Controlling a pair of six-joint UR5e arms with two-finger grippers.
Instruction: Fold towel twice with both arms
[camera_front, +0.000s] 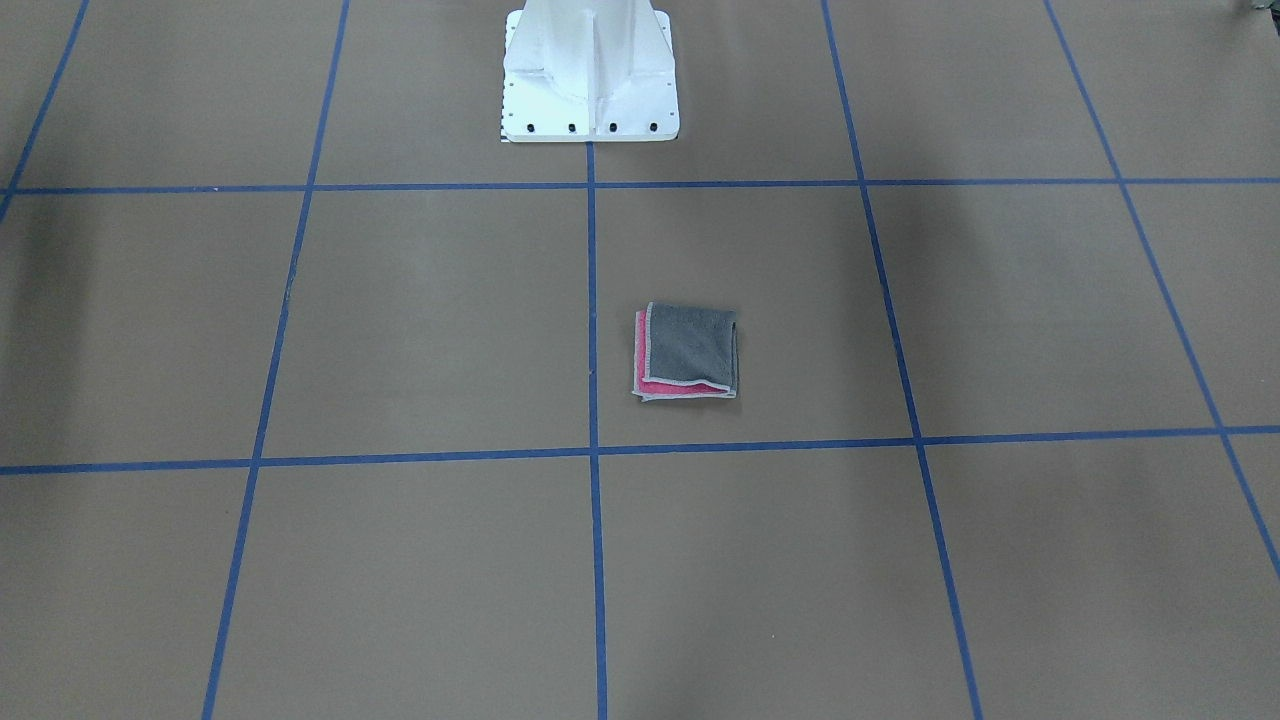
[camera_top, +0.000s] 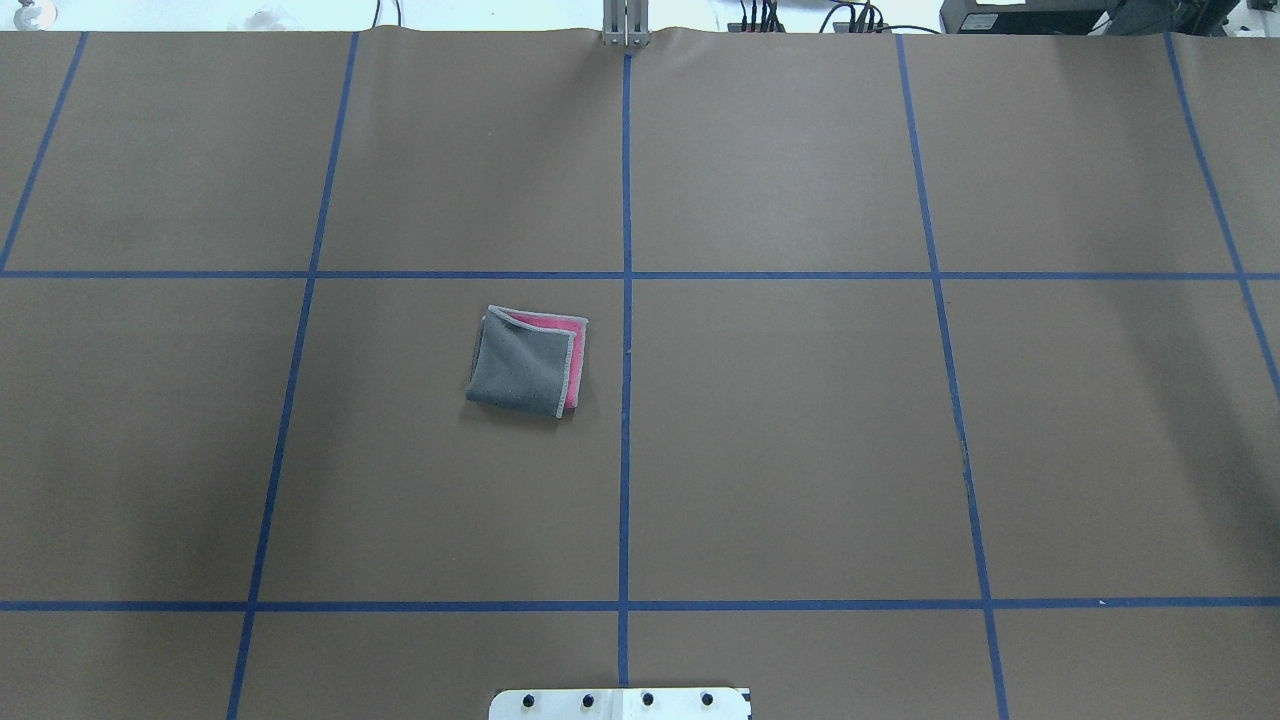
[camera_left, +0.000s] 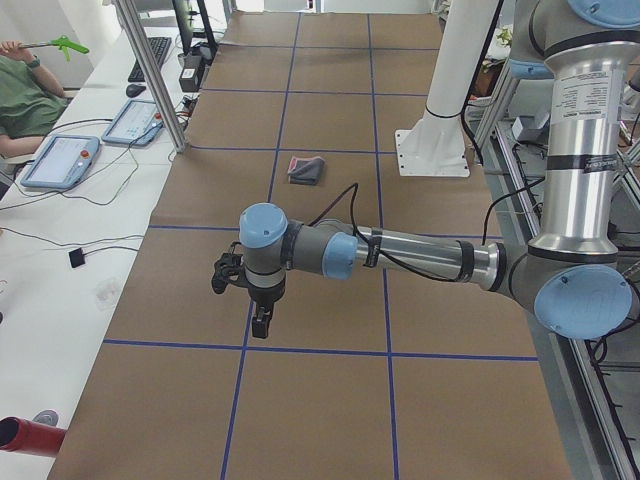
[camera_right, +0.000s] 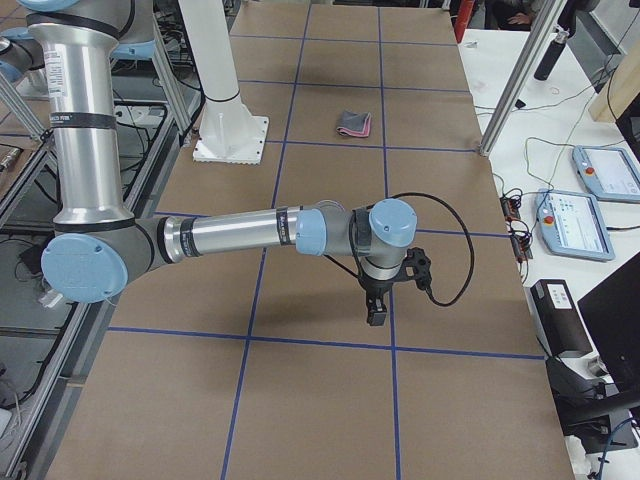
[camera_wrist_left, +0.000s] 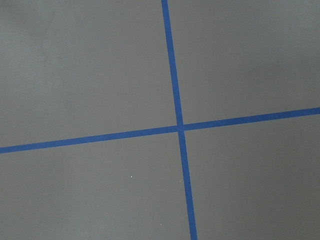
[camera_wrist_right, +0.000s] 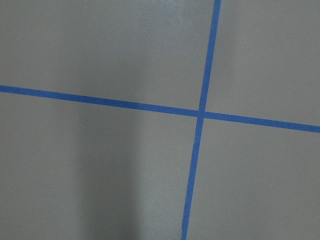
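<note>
Starting at the counter's robot-side edge, the white pedestal base (camera_front: 590, 90) stands at mid-length on the centre tape line (camera_top: 626, 450). Further out, at about mid-depth, the towel (camera_top: 527, 362) lies flat on the counter (camera_top: 800, 450). It is just on the robot's left of that line and does not touch it. It shows as a compact, near-square packet, dark grey face up. Pink strips are exposed along the side facing the centre line and the side facing the operators' edge. Judged from this, both folds are complete. The packet has no marked long axis and sits slightly rotated against the tape grid. Its folded edges face the robot-side edge and the left end of the counter.

The left end effector (camera_left: 261, 325) hangs fingers-down above bare counter toward the left end. The right end effector (camera_right: 377, 312) does likewise toward the right end. Both are well apart from the towel, and nothing hangs from either. Their opening cannot be determined, because only the side views show them. Both wrist views show only paper and tape. The towel lies inboard of each, toward the counter's middle. The left arm (camera_left: 420, 258) is judged marginally nearer.
</note>
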